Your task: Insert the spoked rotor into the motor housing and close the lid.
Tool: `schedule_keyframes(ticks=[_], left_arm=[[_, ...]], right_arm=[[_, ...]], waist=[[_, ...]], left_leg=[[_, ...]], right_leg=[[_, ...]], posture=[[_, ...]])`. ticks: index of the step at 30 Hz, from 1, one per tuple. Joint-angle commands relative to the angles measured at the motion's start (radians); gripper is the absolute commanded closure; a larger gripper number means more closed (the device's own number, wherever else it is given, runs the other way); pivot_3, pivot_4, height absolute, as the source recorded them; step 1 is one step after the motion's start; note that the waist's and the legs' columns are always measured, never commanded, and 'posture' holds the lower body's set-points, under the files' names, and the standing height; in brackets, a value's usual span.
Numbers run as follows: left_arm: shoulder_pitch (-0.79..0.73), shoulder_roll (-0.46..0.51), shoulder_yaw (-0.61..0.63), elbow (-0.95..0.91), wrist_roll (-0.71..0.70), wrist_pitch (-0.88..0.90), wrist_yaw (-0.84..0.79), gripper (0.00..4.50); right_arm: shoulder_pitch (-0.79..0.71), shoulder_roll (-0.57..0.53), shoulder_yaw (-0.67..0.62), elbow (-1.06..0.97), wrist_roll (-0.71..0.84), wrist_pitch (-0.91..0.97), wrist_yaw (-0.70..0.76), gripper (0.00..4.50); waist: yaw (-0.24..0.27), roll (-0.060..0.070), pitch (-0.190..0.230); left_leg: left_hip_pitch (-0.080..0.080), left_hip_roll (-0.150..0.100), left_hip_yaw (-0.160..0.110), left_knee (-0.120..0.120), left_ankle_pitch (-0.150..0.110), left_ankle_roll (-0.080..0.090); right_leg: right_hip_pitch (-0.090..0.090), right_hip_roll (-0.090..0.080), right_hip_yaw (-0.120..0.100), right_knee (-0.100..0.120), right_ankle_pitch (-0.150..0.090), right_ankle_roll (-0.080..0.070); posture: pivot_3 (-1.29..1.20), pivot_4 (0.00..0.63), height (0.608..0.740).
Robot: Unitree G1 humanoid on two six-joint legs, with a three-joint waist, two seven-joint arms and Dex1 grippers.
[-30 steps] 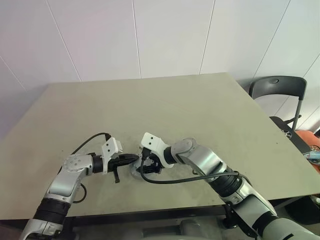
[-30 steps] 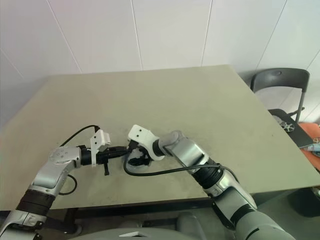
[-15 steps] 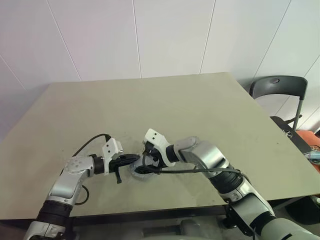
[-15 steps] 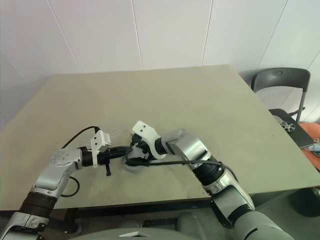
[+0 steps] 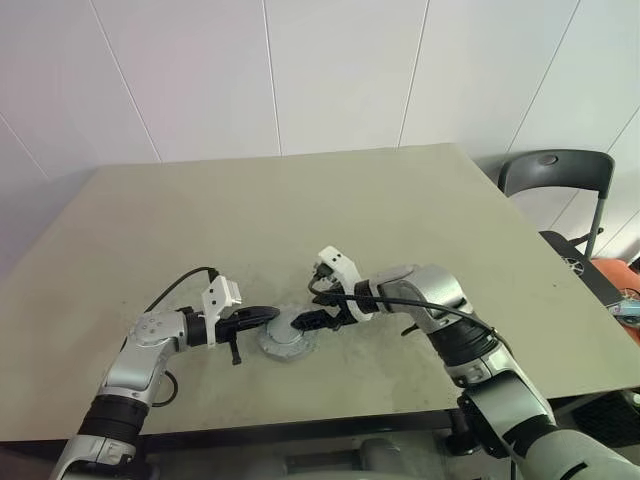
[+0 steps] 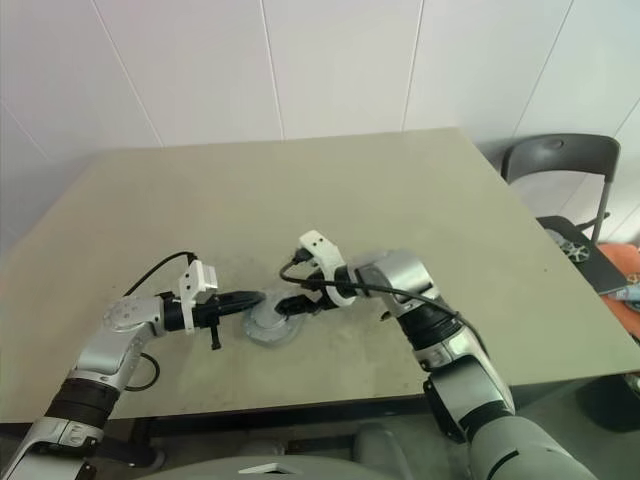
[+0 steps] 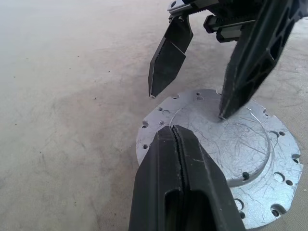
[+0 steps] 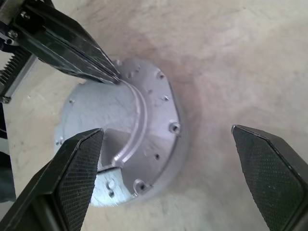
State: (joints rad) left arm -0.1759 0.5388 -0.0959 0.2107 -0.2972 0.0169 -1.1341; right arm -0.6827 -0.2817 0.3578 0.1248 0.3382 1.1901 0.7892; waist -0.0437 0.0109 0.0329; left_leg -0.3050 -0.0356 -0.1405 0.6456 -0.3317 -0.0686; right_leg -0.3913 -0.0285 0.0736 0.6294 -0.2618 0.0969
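Lid [image 7: 226,149], the flat grey metal disc, lies on the table [image 5: 400,220] in the lower middle of the head views, and it looks to be sitting on top of the motor housing. No spoked rotor or copper windings show, so they are likely covered under it. The left gripper [image 7: 179,144] is pinched shut, holding nothing, its tip touching the lid's rim. The right gripper [image 5: 306,322] is wide open over the lid, holding nothing. The job seems nearly done; maybe only a last press is left.
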Motion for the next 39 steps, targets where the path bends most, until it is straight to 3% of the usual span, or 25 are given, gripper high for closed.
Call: schedule_keyframes(ticks=[1, 6, 12, 15, 21, 24, 28, 32, 39], left_arm=[[0.036, 0.021, -0.041, 0.023, 0.04, 0.06, -0.01, 4.5], [0.043, 0.027, -0.037, -0.012, 0.036, 0.081, 0.0, 4.5], [0.036, 0.041, -0.027, -0.071, 0.024, 0.136, 0.009, 4.5], [0.033, 0.05, -0.021, -0.106, 0.016, 0.17, 0.017, 4.5], [0.027, 0.062, -0.013, -0.148, 0.009, 0.217, 0.032, 4.5], [0.022, 0.063, -0.012, -0.171, 0.006, 0.24, 0.04, 4.5], [0.021, 0.064, -0.011, -0.191, 0.003, 0.259, 0.046, 4.5], [0.019, 0.066, -0.012, -0.206, -0.001, 0.273, 0.053, 4.5], [0.021, 0.065, -0.009, -0.221, -0.002, 0.287, 0.06, 4.5]], right_arm=[[0.034, -0.044, 0.014, -0.011, 0.046, 0.099, 0.032, 0.04], [0.063, -0.057, 0.003, -0.015, 0.098, 0.204, 0.032, 0.04], [0.059, 0.104, -0.14, 0.01, 0.163, 0.413, -0.062, 0.04], [0.053, 0.176, -0.201, 0.069, 0.214, 0.424, -0.124, 0.04], [0.027, 0.211, -0.25, 0.11, 0.318, 0.424, -0.207, 0.04], [0.026, 0.222, -0.282, 0.106, 0.384, 0.424, -0.234, 0.64], [0.024, 0.226, -0.312, 0.109, 0.441, 0.424, -0.276, 1.93], [0.024, 0.232, -0.329, 0.107, 0.494, 0.424, -0.314, 2.9], [0.018, 0.231, -0.332, 0.139, 0.506, 0.424, -0.384, 3.11]], waist=[[0.0, 0.0, 0.0], [0.0, 0.001, 0.0], [0.0, 0.0, -0.001], [-0.005, -0.001, -0.002], [-0.014, -0.001, -0.002], [-0.025, 0.0, -0.001], [-0.03, 0.0, -0.001], [-0.029, 0.0, 0.0], [-0.029, 0.001, 0.0]], left_leg=[[0.0, 0.0, 0.0, 0.0, 0.0, 0.0], [0.0, 0.0, 0.0, -0.002, -0.001, 0.001], [0.0, 0.0, -0.001, -0.004, -0.002, 0.003], [0.0, 0.0, -0.001, -0.008, -0.002, 0.003], [0.0, 0.001, -0.001, -0.014, -0.002, 0.003], [-0.001, 0.001, -0.001, -0.015, -0.002, 0.003], [-0.008, 0.001, -0.001, -0.015, -0.002, 0.003], [-0.01, 0.002, -0.002, -0.015, -0.002, 0.003], [-0.01, 0.001, -0.001, -0.014, -0.002, 0.003]], right_leg=[[0.0, 0.0, 0.0, 0.0, 0.0, 0.0], [0.0, -0.001, 0.0, -0.001, -0.001, 0.002], [-0.001, -0.001, 0.0, -0.001, -0.002, 0.003], [-0.003, -0.001, 0.001, -0.001, -0.002, 0.003], [-0.008, 0.0, 0.002, -0.001, -0.002, 0.003], [-0.01, 0.0, 0.002, -0.001, -0.002, 0.003], [-0.017, 0.0, 0.003, 0.0, 0.0, -0.001], [-0.02, 0.001, 0.003, 0.001, 0.0, -0.001], [-0.02, 0.001, 0.003, 0.001, 0.0, -0.001]], posture=[[0.0, 0.0, 0.74], [0.0, 0.0, 0.74], [0.0, 0.0, 0.74], [0.0, 0.0, 0.74], [0.0, 0.0, 0.74], [0.0, 0.0, 0.74], [0.0, 0.0, 0.74], [0.0, 0.0, 0.74], [0.0, 0.0, 0.74]])
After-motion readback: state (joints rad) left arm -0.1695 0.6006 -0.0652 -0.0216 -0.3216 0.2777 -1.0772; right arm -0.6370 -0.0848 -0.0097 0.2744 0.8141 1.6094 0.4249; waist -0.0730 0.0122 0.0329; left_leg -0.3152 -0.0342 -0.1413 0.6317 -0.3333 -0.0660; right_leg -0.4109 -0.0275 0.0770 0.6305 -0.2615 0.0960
